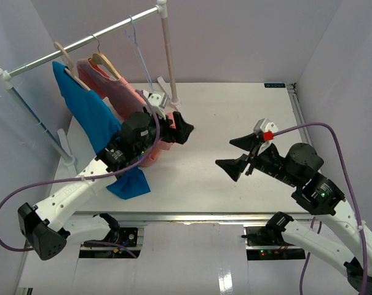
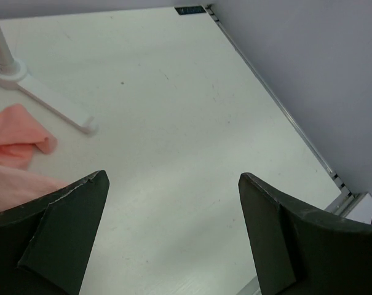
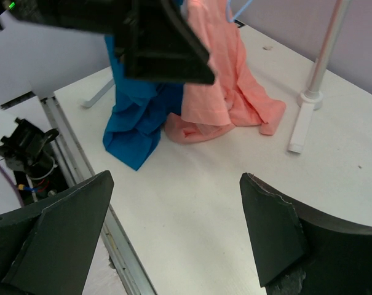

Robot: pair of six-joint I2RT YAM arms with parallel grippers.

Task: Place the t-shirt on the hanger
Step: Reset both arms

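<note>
1. The t-shirt (image 1: 114,87) hangs on the hanger (image 1: 107,63) from the rail (image 1: 81,42) over the far-left corner of the worktop (image 1: 235,110). Its long axis is vertical, and its lower part lies crumpled on the worktop.
2. The left jaws stand wide apart and hold nothing. They are just beside the lower part of the t-shirt, with the cloth on their left side.
3. The right jaws are apart and empty too, well apart from the t-shirt and nearer the right edge.
4. The left arm is the nearer one. I judge the hanging nearly done, with perhaps only straightening needed.
</note>
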